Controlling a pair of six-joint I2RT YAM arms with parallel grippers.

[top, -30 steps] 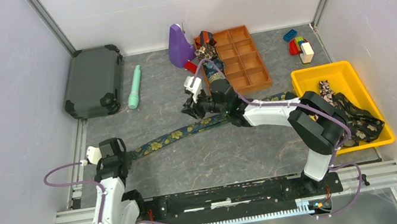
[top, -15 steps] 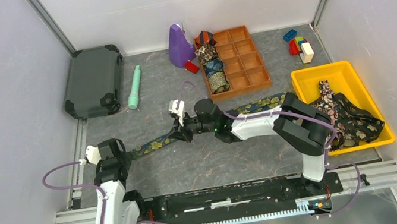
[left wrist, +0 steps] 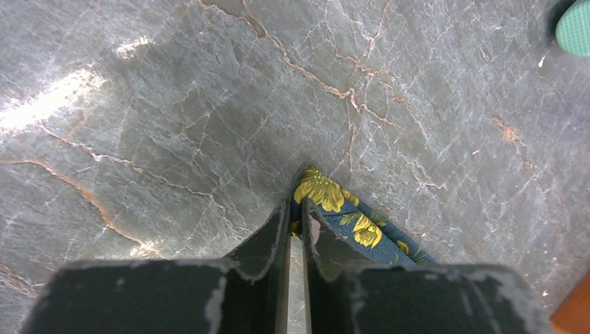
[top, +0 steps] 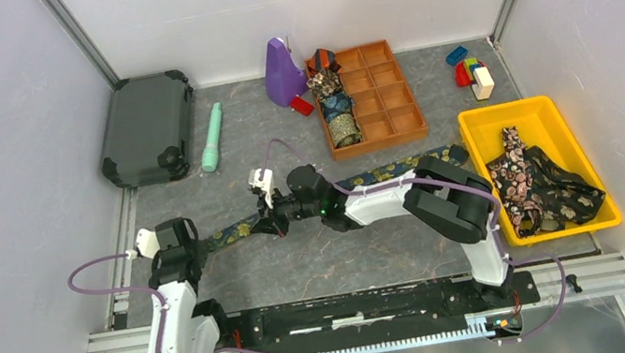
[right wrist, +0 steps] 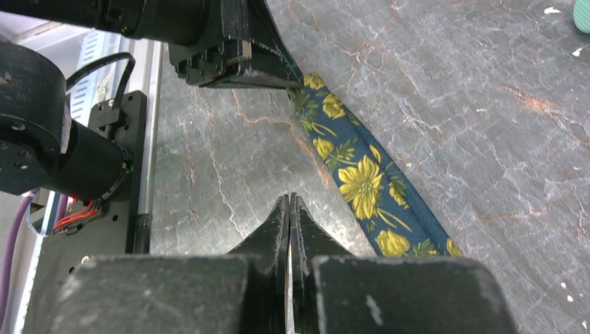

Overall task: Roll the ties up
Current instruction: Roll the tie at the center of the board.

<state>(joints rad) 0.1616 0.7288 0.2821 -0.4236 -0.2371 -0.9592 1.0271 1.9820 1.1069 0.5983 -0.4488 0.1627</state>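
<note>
A navy tie with yellow flowers (top: 395, 168) lies stretched across the table, and its narrow end (left wrist: 327, 195) reaches my left gripper (top: 203, 245). That left gripper (left wrist: 298, 214) is shut on the tie's tip. My right gripper (top: 276, 223) hovers low near that end, shut with nothing in it (right wrist: 289, 200). In the right wrist view the tie (right wrist: 362, 188) passes just right of its tips, apart from them, and the left gripper (right wrist: 292, 82) shows beyond. Four rolled ties (top: 339, 108) sit in the orange tray (top: 390, 93). Loose ties (top: 542, 183) lie in the yellow bin (top: 471, 125).
At the back left lie a dark case (top: 147, 127) and a mint-green stick (top: 213, 137). A purple object (top: 282, 72) stands beside the tray. Toy blocks (top: 470, 71) sit at the back right. The right arm stretches over the tie's middle.
My right gripper has swept left along the tie, from near the tray toward the left gripper, and its jaws have shut. The left gripper stays at the tie's end.
</note>
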